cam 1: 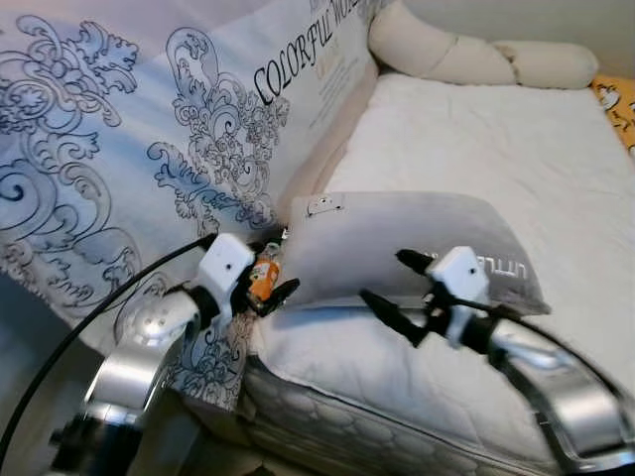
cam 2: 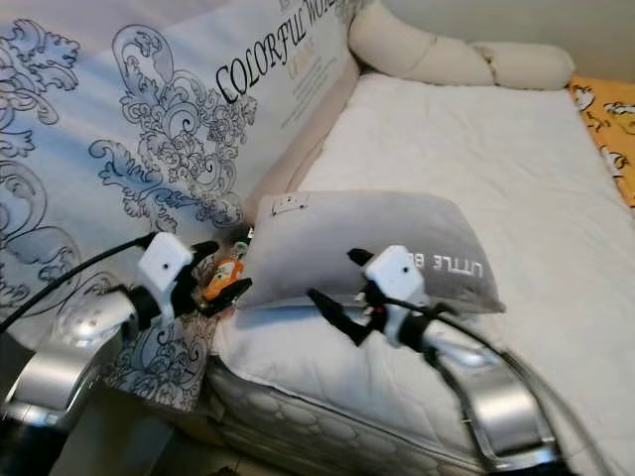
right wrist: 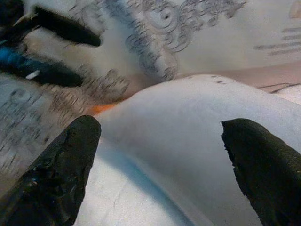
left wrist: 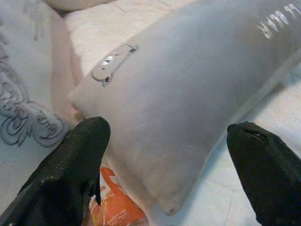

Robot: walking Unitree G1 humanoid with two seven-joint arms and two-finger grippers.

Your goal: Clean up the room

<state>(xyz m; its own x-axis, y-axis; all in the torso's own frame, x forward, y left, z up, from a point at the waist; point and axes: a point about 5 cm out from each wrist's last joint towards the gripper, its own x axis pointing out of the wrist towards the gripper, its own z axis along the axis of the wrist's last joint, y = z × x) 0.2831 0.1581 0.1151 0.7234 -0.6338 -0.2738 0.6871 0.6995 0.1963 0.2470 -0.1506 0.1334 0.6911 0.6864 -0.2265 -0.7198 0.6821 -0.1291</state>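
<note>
A grey pillow (cam 1: pixel 417 243) with white lettering lies across the near end of the white bed (cam 1: pixel 496 139). A small orange bottle (cam 1: pixel 264 275) is wedged at the pillow's left corner, against the patterned cover. My left gripper (cam 1: pixel 274 276) is open, its fingers either side of the bottle; in the left wrist view the orange bottle (left wrist: pixel 115 207) sits close by one finger (left wrist: pixel 70 169). My right gripper (cam 1: pixel 395 286) is open too, hovering just in front of the pillow's near edge, and the right wrist view looks along the pillow (right wrist: pixel 188 127).
A large blue-and-white cover with scroll patterns (cam 1: pixel 119 149) stands along the bed's left side. A cream bolster (cam 1: pixel 466 55) lies at the far end, and a yellow printed cloth (cam 1: pixel 617 99) at the far right. A black cable (cam 1: pixel 89 317) runs along my left arm.
</note>
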